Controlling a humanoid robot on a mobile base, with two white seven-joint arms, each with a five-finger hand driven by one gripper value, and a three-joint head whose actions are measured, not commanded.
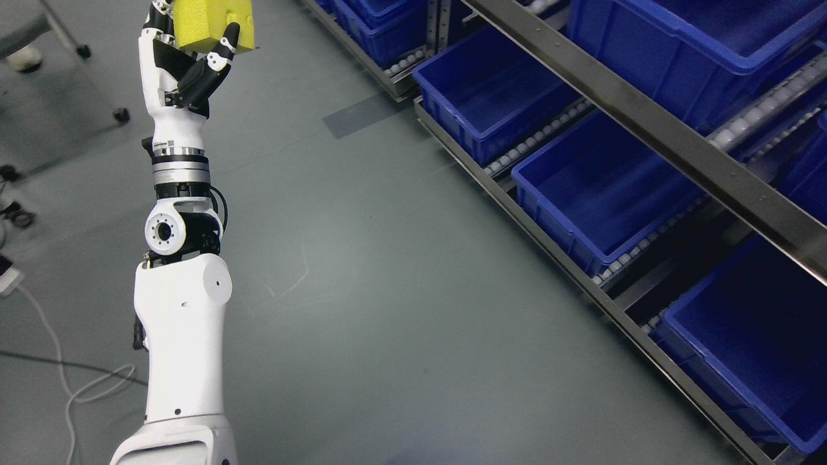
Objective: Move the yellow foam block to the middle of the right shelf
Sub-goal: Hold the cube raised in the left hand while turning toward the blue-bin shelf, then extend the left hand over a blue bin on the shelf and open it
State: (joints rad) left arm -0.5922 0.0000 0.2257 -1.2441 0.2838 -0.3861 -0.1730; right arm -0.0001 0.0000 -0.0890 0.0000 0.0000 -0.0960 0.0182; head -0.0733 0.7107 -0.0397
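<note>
**Foam block held aloft, far from the shelf**

The left hand [187, 55] has its fingers curled around the lower part of the yellow foam block [213, 22], which sits atop the hand at the picture's upper edge. The block is bright yellow, boxy and porous-looking, its top cut off by the frame. Hand and block are well apart from the shelf [646, 123], off to its left over the grey floor [362, 271]. Blue bins [594, 187] fill the shelf's tiers.

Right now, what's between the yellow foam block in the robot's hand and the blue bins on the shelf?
Only bare grey floor, as the head view shows. The left hand holds the yellow foam block at the upper left; the blue bins sit right.
</note>
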